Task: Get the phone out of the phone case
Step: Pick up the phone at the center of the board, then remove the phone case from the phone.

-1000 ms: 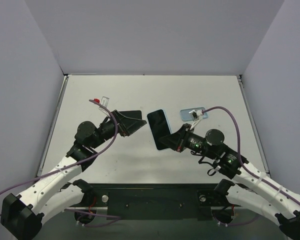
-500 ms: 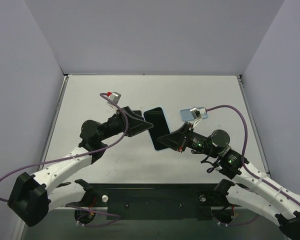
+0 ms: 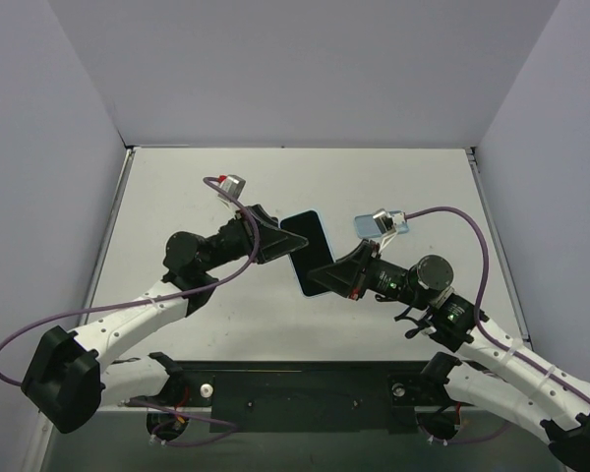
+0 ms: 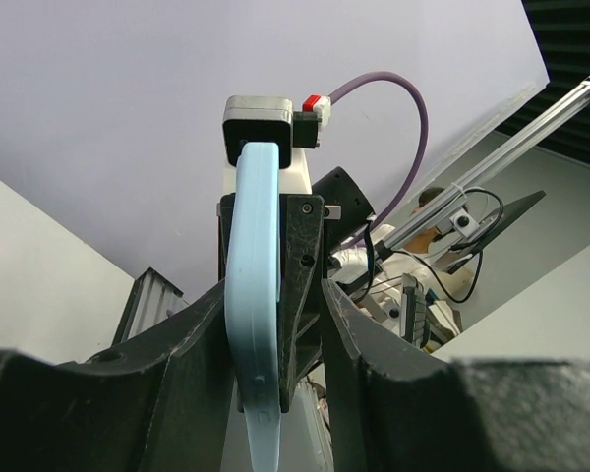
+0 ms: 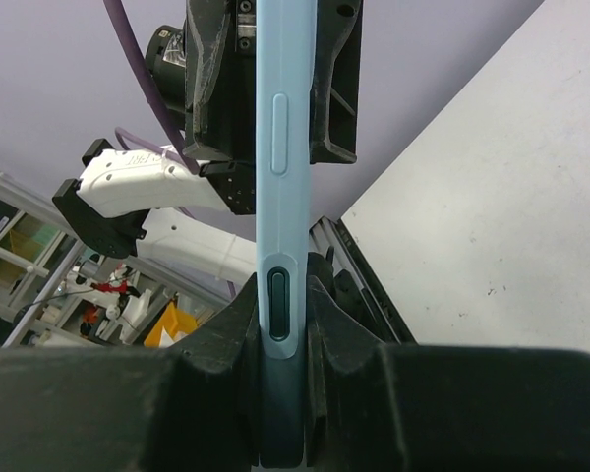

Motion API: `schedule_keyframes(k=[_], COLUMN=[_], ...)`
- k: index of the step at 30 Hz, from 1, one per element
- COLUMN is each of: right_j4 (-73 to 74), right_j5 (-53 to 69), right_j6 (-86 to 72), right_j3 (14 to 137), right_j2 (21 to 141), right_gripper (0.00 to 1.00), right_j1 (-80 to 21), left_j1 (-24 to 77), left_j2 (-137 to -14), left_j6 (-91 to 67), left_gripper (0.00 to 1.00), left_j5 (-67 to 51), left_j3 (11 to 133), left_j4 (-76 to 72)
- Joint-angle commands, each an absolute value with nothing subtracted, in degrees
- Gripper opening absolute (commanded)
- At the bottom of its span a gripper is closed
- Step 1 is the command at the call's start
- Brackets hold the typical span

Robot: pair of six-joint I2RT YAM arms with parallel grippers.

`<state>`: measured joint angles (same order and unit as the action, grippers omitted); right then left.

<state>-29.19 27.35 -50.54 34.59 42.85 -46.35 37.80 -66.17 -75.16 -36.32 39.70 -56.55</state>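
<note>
The phone (image 3: 310,258), black screen up, sits in a light-blue case (image 3: 317,292) and is held above the table between both arms. My right gripper (image 3: 336,276) is shut on the case's near right edge; in the right wrist view its fingers (image 5: 278,295) clamp the case (image 5: 275,147) at the side button. My left gripper (image 3: 293,241) is open and straddles the case's far left end. In the left wrist view the case's edge (image 4: 254,295) stands between the fingers (image 4: 272,292), against the left one, with a gap to the right one.
The white table (image 3: 206,177) is boxed in by grey walls at the back and both sides. A small light-blue flat thing (image 3: 400,225) shows just behind my right wrist camera. The arm bases stand on a black rail (image 3: 295,388) at the near edge.
My left gripper has swung right and come onto the far left end of the case. My right gripper has lifted and tilted the phone slightly, still holding it.
</note>
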Motion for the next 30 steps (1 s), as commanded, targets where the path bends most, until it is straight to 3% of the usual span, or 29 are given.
schedule_keyframes(k=[1,6,12,15,16,17,18,19,23,27,30], right_j4=[-33.9,-31.3,-31.1,-23.8,-19.1,-16.6,-12.0,-10.3,-5.2,-7.5,-14.8], right_j5=[28.0,28.8,25.1,24.4,24.1,23.1,21.9,21.4,26.1,38.6,49.6], right_j6=[-48.9,-46.9,-44.5,-41.8,-39.7,-37.6,-36.4,-34.6,-31.8,-32.3,-37.8], right_j3=[35.9,38.2,37.6,41.6,43.7,44.7,46.2,46.8,47.0,47.8,47.7], right_j2=[42.6,43.0,43.4,45.6,46.1,46.1,46.0,45.8,44.7,46.5,48.4], right_gripper=[0.00,0.00,0.00,0.00,0.02,0.13,0.19,0.30,0.52,0.55,0.46], right_j1=[-47.2,-48.1,-51.9,-52.6,-52.6,-52.6,-52.6,-52.5,-49.8,-49.1,-49.2], left_j1=[38.5,38.8,39.3,39.2,39.2,39.0,38.9,38.7,36.6,34.3,34.1], left_j2=[-65.9,-66.1,-63.9,-62.8,-61.7,-60.6,-59.9,-58.5,-54.2,-54.0,-56.3], left_j6=[-75.4,-75.4,-75.1,-72.9,-71.0,-69.8,-67.5,-66.2,-61.3,-62.0,-64.6], left_gripper=[0.46,0.43,0.33,0.15,0.11,0.02,0.00,0.00,0.00,0.00,0.00], left_j5=[-36.3,-36.4,-36.3,-37.1,-37.4,-37.9,-37.9,-38.4,-40.2,-43.1,-48.5], left_j3=[42.8,44.6,44.5,45.6,46.4,47.4,48.0,48.9,49.9,51.4,52.3], left_j4=[-61.6,-59.9,-58.1,-53.7,-52.4,-48.3,-45.8,-40.7,-30.9,-26.0,-28.2])
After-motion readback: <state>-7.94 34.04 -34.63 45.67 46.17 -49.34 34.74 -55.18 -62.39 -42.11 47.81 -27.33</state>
